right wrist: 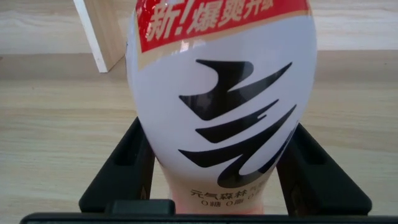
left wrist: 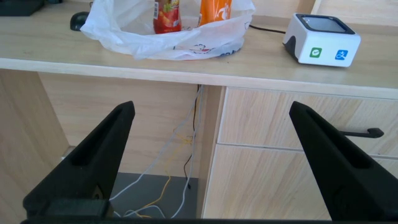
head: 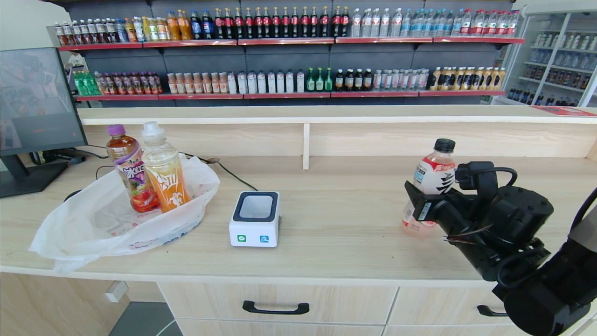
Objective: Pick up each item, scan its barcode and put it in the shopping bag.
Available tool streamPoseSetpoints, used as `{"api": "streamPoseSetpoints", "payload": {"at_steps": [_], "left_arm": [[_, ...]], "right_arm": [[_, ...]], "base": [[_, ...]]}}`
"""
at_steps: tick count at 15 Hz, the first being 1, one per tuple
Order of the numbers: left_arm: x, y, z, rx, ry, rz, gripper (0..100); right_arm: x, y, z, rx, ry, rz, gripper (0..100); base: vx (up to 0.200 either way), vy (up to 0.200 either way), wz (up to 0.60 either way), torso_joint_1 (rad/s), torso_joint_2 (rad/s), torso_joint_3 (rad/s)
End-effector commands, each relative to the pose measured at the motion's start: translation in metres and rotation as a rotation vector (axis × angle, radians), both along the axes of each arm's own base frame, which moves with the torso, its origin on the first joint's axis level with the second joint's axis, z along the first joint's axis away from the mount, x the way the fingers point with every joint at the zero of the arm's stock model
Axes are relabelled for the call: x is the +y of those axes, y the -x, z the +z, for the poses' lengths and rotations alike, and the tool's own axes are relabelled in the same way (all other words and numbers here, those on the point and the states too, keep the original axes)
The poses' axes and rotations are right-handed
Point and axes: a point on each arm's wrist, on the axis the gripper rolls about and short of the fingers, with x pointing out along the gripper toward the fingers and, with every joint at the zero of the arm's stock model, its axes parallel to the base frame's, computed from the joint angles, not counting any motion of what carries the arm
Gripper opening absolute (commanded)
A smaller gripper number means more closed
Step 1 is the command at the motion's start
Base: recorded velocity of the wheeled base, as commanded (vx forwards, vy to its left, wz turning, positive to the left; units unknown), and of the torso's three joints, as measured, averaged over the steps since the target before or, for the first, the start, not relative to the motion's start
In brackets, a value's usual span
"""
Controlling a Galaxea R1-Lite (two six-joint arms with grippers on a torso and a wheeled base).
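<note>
right arm [head: 517, 224]: matte black, chunky round joints | black cables looping everywhere, thin reddish wires too | right gripper [head: 422, 205]: white sticker | left gripper [left wrist: 211, 155]: plain black wedge fingers [left wrist: 93, 162]

A white-labelled bottle [head: 433, 179] with black cap and pink drink stands upright on the right, gripped by the right gripper [head: 425, 207]; a purple-capped bottle [head: 130, 172] and an orange bottle [head: 164, 170] stand touching in the white plastic bag [head: 70, 224]; the white scanner [head: 255, 218] sits between.

The counter [head: 350, 224] is matt pale wood, the shopping bag [head: 70, 228] thin crinkled plastic, the bottle [head: 436, 172] glossy plastic.
</note>
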Motion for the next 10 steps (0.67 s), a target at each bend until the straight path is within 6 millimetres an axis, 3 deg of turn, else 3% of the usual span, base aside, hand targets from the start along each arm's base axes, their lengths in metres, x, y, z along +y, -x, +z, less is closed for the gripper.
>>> {"api": "streamPoseSetpoints", "payload": {"at_steps": [1,8,10], "left_arm": [[0.0,0.0,0.0,0.0,0.0,0.0,100],[0.0,0.0,0.0,-0.001,-0.005,0.0,100],[0.0,0.0,0.0,0.0,-0.005,0.0,100]], "right_arm": [[-0.001,0.003,0.007,-0.026,-0.009,0.001,0],[-0.007,0.023,0.026,-0.068,-0.023,0.001,0],[-0.014,0.044,0.035,-0.087,-0.028,0.001,0]], "base": [[0.0,0.0,0.0,0.0,0.0,0.0],[0.0,0.0,0.0,0.0,0.0,0.0],[0.0,0.0,0.0,0.0,0.0,0.0]]}}
